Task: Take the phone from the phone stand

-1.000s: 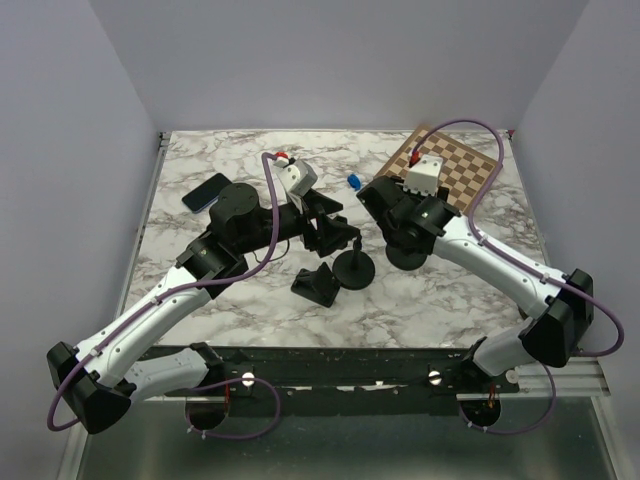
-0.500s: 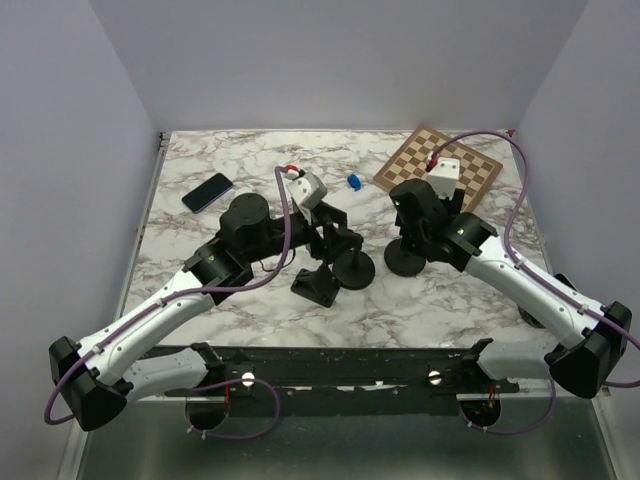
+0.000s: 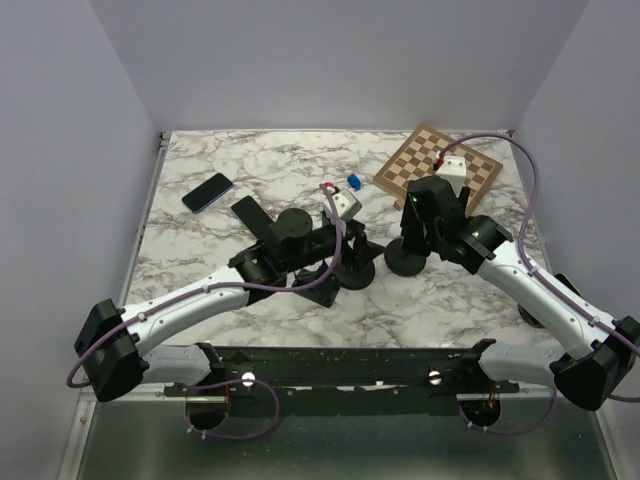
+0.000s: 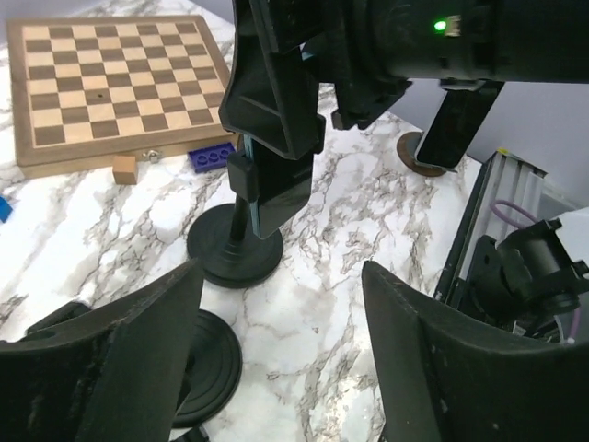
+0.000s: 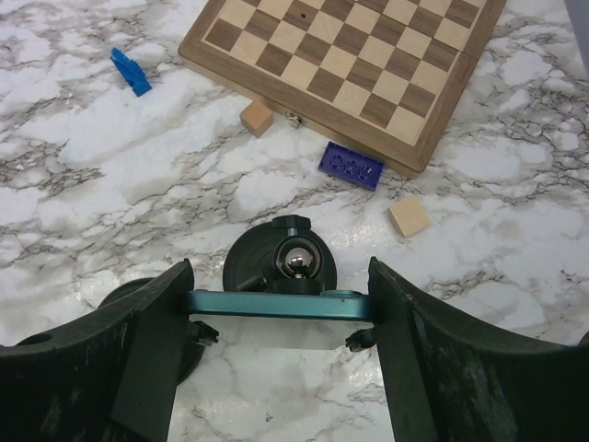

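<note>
1. Phone (image 5: 276, 304) is being flanked at both ends by the widely spread fingers of the right gripper (image 5: 279, 285); actual contact cannot be told.
2. It is being carried upright on the phone stand (image 5: 253, 262), on the near side of the chessboard (image 5: 368, 55).
3. Nothing is being held by the left gripper (image 4: 278, 276), spread wide just left of the stand.

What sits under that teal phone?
A black stand with a round base and shiny ball joint, on the marble table. The phone hides the base's near part.
</note>
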`<state>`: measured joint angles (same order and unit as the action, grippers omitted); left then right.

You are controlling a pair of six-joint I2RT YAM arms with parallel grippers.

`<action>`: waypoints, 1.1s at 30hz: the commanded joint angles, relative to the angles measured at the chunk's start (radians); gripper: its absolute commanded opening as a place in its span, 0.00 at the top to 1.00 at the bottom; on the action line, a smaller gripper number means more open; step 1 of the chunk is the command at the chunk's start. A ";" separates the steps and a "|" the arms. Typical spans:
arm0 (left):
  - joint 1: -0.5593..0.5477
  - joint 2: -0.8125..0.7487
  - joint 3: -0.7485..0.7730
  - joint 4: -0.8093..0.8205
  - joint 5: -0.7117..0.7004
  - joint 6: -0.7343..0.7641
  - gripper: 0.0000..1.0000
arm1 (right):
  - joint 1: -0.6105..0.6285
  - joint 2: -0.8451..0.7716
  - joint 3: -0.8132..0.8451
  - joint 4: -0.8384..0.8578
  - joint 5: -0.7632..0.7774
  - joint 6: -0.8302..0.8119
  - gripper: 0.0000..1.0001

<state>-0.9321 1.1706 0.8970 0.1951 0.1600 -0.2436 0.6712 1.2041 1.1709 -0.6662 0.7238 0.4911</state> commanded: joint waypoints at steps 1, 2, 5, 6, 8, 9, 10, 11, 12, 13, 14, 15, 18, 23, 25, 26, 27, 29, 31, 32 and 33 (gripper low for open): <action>-0.014 0.129 0.091 0.054 -0.068 -0.040 0.21 | -0.026 -0.041 -0.007 0.090 -0.048 -0.035 0.99; -0.014 0.154 0.094 0.071 -0.066 -0.046 0.20 | -0.031 -0.041 -0.010 0.089 -0.056 -0.037 0.99; -0.014 0.210 0.100 0.140 -0.032 -0.044 0.28 | -0.045 -0.049 -0.019 0.091 -0.075 -0.045 0.99; -0.014 0.228 0.108 0.150 -0.017 -0.036 0.37 | -0.049 -0.054 -0.020 0.092 -0.083 -0.048 0.99; -0.014 0.265 0.126 0.151 -0.003 -0.033 0.50 | -0.057 -0.062 -0.020 0.097 -0.090 -0.057 0.99; -0.014 0.279 0.131 0.155 -0.001 -0.034 0.53 | -0.062 -0.066 -0.018 0.097 -0.094 -0.060 0.99; -0.014 0.293 0.133 0.161 0.001 -0.036 0.53 | -0.066 -0.068 -0.016 0.098 -0.104 -0.065 0.99; -0.014 0.306 0.137 0.167 0.001 -0.038 0.52 | -0.068 -0.072 -0.012 0.099 -0.113 -0.068 0.99; -0.014 0.317 0.140 0.173 0.001 -0.041 0.50 | -0.071 -0.074 -0.010 0.099 -0.121 -0.069 0.99; -0.014 0.332 0.148 0.176 0.005 -0.048 0.48 | -0.072 -0.077 -0.010 0.100 -0.127 -0.071 0.99; -0.013 0.344 0.158 0.180 0.010 -0.052 0.46 | -0.073 -0.077 -0.010 0.099 -0.131 -0.072 0.99; -0.013 0.362 0.167 0.182 0.019 -0.056 0.46 | -0.074 -0.080 -0.012 0.099 -0.131 -0.072 0.99; -0.006 0.412 0.198 0.185 0.022 -0.076 0.46 | -0.080 -0.085 -0.017 0.099 -0.134 -0.076 0.99; 0.023 0.481 0.220 0.243 0.095 -0.101 0.45 | -0.089 -0.096 -0.019 0.101 -0.169 -0.086 0.99; 0.034 0.500 0.232 0.250 0.133 -0.091 0.41 | -0.090 -0.097 -0.018 0.104 -0.190 -0.098 0.99; 0.038 0.506 0.236 0.251 0.146 -0.085 0.36 | -0.092 -0.101 -0.021 0.109 -0.202 -0.108 0.99; 0.043 0.507 0.233 0.257 0.149 -0.078 0.34 | -0.091 -0.106 -0.027 0.121 -0.212 -0.117 0.99; 0.051 0.511 0.219 0.298 0.174 -0.064 0.33 | -0.093 -0.109 -0.032 0.125 -0.215 -0.122 0.99; 0.059 0.526 0.229 0.310 0.203 -0.058 0.34 | -0.093 -0.105 -0.031 0.126 -0.218 -0.125 0.99; 0.061 0.536 0.237 0.308 0.216 -0.057 0.34 | -0.093 -0.102 -0.031 0.126 -0.222 -0.125 0.99; 0.064 0.547 0.246 0.311 0.231 -0.056 0.34 | -0.094 -0.102 -0.031 0.126 -0.224 -0.127 0.99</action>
<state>-0.8795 1.6825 1.1015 0.4332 0.2871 -0.3218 0.5812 1.1294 1.1324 -0.6411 0.5327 0.3748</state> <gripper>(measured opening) 0.665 0.783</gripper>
